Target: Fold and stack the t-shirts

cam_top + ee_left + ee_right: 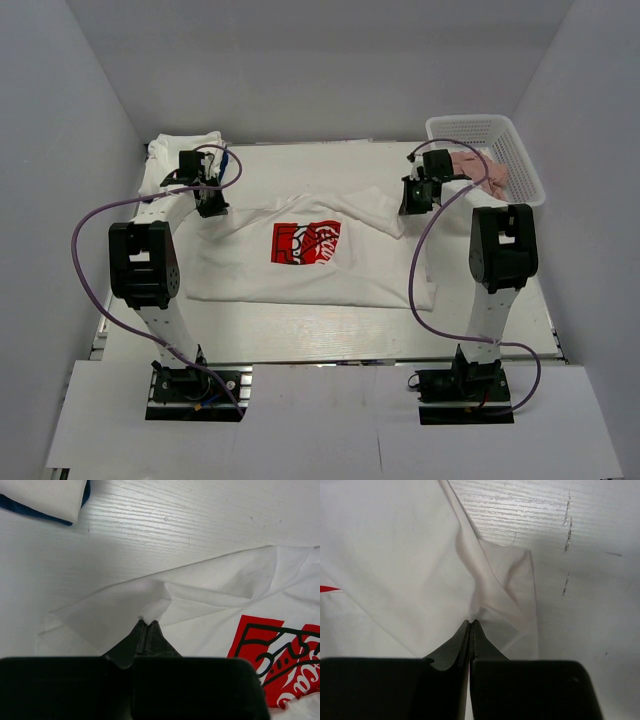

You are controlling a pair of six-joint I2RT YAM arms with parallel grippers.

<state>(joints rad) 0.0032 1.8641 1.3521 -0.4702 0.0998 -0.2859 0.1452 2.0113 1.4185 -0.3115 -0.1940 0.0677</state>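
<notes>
We're pinching the printed t-shirt point(330, 275) along its far edge: our left gripper point(146, 623) is clamping a fold of cloth, our right gripper point(471, 622) is doing likewise. The shirt is lying spread across the table point(300, 335), with a folded bundle point(180, 148) sitting far left.

Left arm point(145, 265) and right arm point(503, 250): blocky black joint housings joined by pale silver-grey links. Black base plate point(195, 395) under each, with small coloured wires at the left one. Thin purple cable point(85, 225) looped in a wide arc along each arm, base to wrist. Left gripper point(145, 622) and right gripper point(471, 622): matte black, broad rectangular body, wedge-shaped fingers point(455, 647) tapering to a narrow tip.
</notes>
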